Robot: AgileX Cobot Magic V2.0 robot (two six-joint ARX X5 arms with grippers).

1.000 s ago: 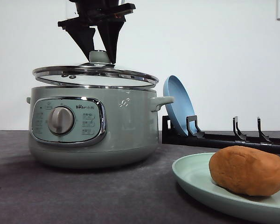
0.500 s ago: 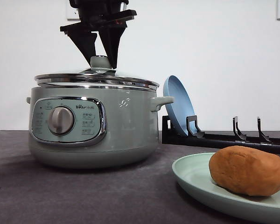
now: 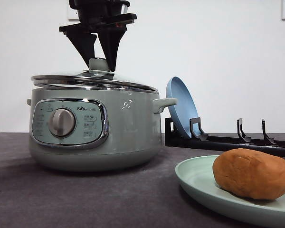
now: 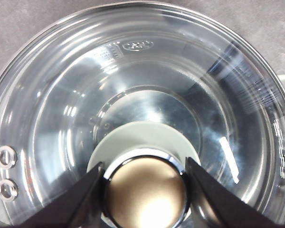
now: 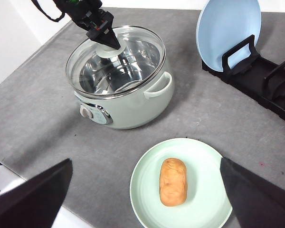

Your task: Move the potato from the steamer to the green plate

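Right in front of us, the potato [image 3: 252,173] lies on its side on the green plate [image 3: 199,183], alone there. Further back on the grey table [image 3: 61,199] we see the steamer [image 3: 97,130], its glass lid [image 3: 92,80] sitting slightly tilted on the rim. Our left gripper [image 3: 99,61] is above it, fingers [image 4: 85,199] pressed to either side of the lid knob [image 4: 146,192], clamped on it. Our right gripper [image 5: 142,190] hangs high over the plate, spread wide, holding nothing. Behind, a blue plate [image 3: 183,111] leans in a black rack [image 3: 228,140].
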